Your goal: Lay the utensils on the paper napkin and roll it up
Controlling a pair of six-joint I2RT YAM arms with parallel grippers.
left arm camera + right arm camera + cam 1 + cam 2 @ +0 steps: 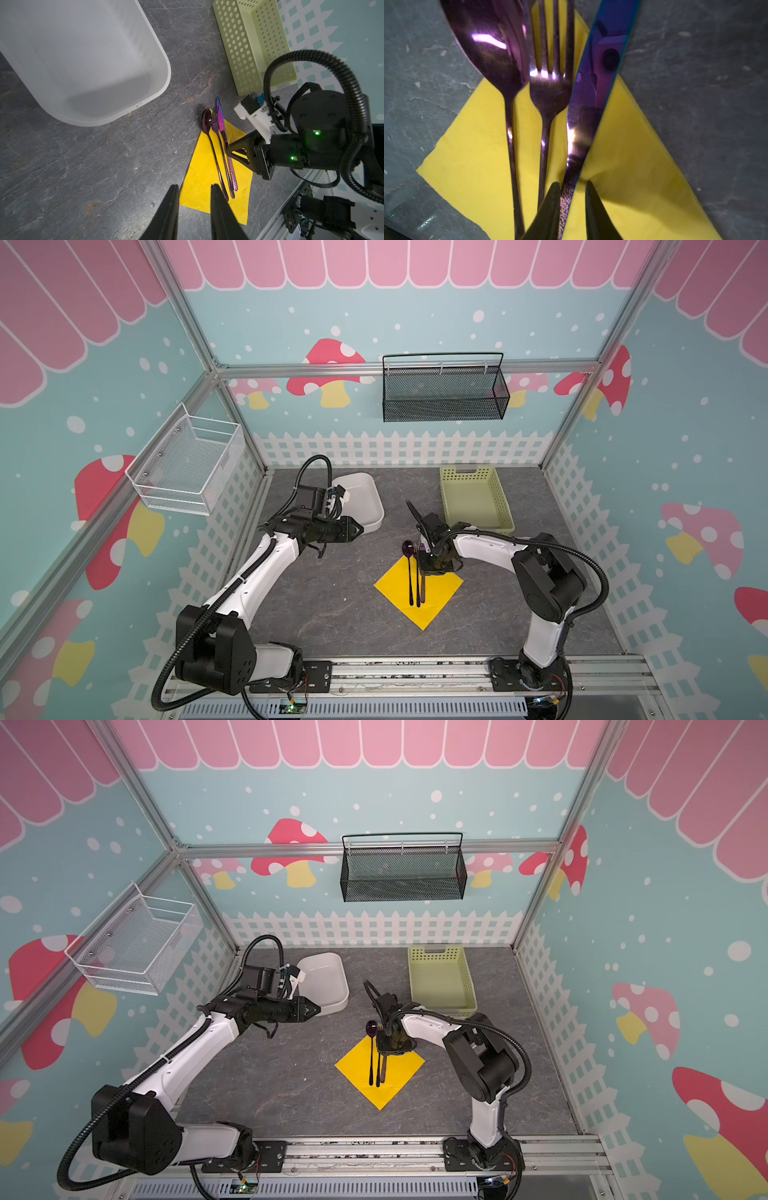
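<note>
Yellow paper napkin is lying flat as a diamond on the grey surface. The spoon, fork and knife are lying side by side along its diagonal, heads pointing toward the back wall and overhanging the far corner, handles pointing at the near corner. The right tool is straddling the knife's handle unclenched, one finger touching it and the other meeting the paper just beside, while the left tool is hovering well apart beside the white bin, slightly spread and grasping nothing.
</note>
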